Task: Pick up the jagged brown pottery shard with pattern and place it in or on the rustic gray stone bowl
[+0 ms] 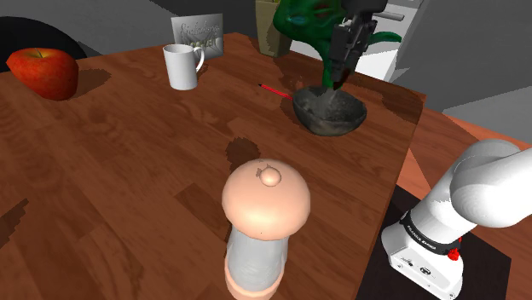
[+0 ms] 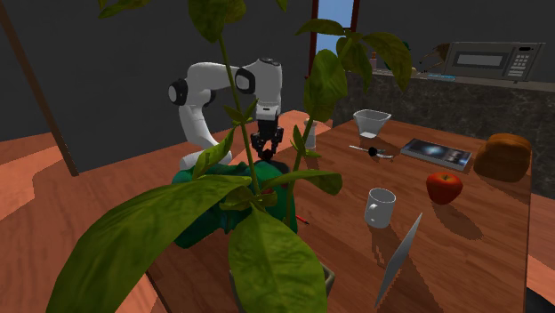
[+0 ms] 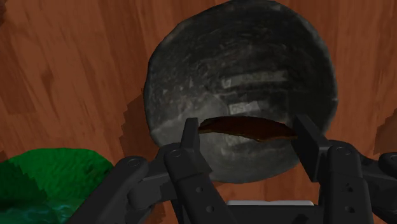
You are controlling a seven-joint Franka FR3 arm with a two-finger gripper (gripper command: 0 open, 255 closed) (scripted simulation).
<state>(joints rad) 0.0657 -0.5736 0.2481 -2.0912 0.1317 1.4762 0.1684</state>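
A thin, dark brown pottery shard [image 3: 249, 128] lies crosswise between my two black fingers, its ends touching both, so my gripper [image 3: 248, 126] is shut on it. Directly beneath it is the hollow of the dark grey stone bowl [image 3: 242, 57]. In the shoulder view the gripper [image 1: 338, 82] hangs just above the bowl [image 1: 329, 112], which stands near the table's far right edge. In the second exterior view the gripper [image 2: 267, 148] points down behind plant leaves.
A white mug [image 1: 182, 66], a red apple [image 1: 43, 71] and a red pen [image 1: 273, 89] lie on the wooden table [image 1: 128, 162]. A tall peach-capped grinder [image 1: 264, 222] stands in front. A lumpy green object sits just behind the bowl.
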